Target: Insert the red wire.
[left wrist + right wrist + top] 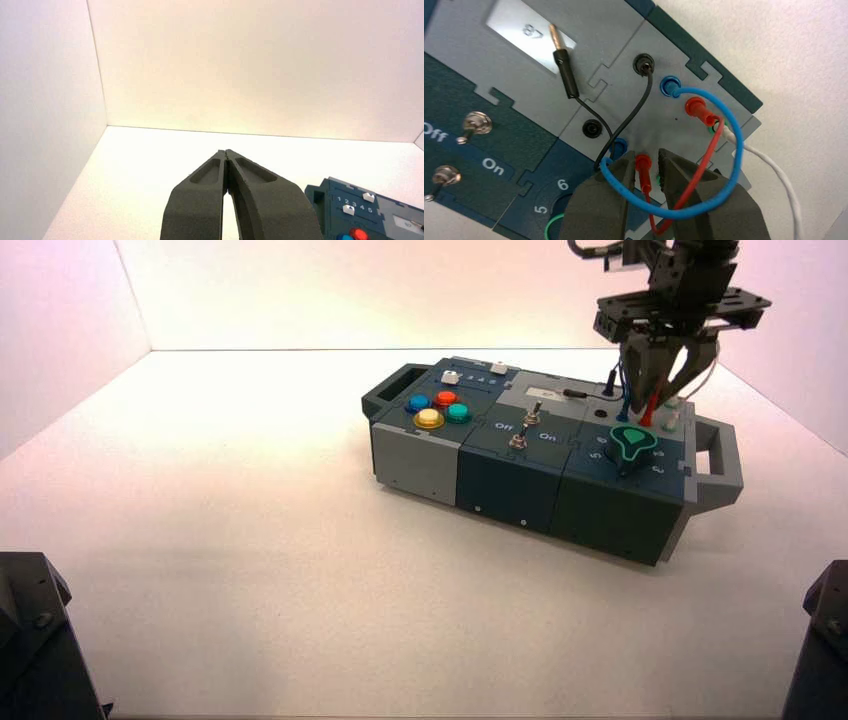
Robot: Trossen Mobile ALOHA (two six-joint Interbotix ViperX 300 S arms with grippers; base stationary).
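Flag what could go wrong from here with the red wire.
Right tool, open around the lower red plug, could tug it loose if it closes while lifting.
Blue wire and red wire loop across that tool; either might snag on retreat.
Left tool is idle, clear of the box.

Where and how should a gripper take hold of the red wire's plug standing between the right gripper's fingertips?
Best gripped by the slim upright body of the red plug, below the bend of the red wire. I'd come from above, with one finger of the right gripper either side, since blue wire loops close by.
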